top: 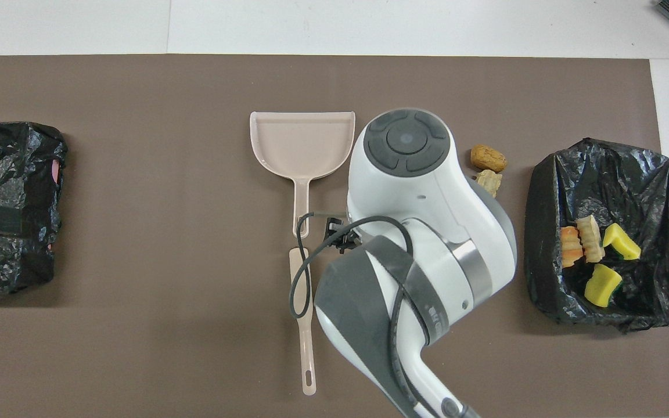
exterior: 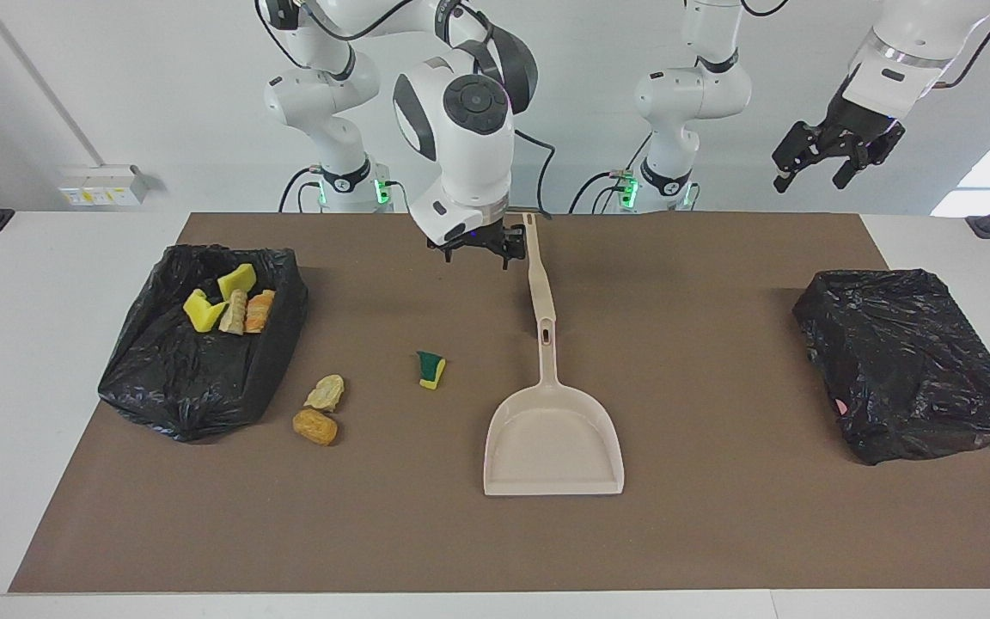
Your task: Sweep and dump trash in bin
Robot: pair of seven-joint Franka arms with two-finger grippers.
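A beige dustpan [exterior: 553, 438] [top: 302, 142] lies flat mid-mat, its long handle [exterior: 536, 275] pointing toward the robots. My right gripper [exterior: 478, 251] is open and empty, well above the mat beside the handle's end, not holding it. In the overhead view my right arm covers it. Three scraps lie on the mat: a green-and-yellow sponge piece [exterior: 431, 370], a pale wad [exterior: 325, 392] [top: 489, 182] and an orange-brown lump [exterior: 315, 426] [top: 488, 158]. The black-lined bin [exterior: 160, 378] [top: 549, 203] at the right arm's end holds several scraps [exterior: 233, 301]. My left gripper [exterior: 811, 176] waits open, raised high. A beige brush lies beyond the dustpan handle's end.
A second bin wrapped in a black bag [exterior: 899, 361] [top: 3, 203] sits at the left arm's end of the brown mat [exterior: 718, 516]. White table surrounds the mat.
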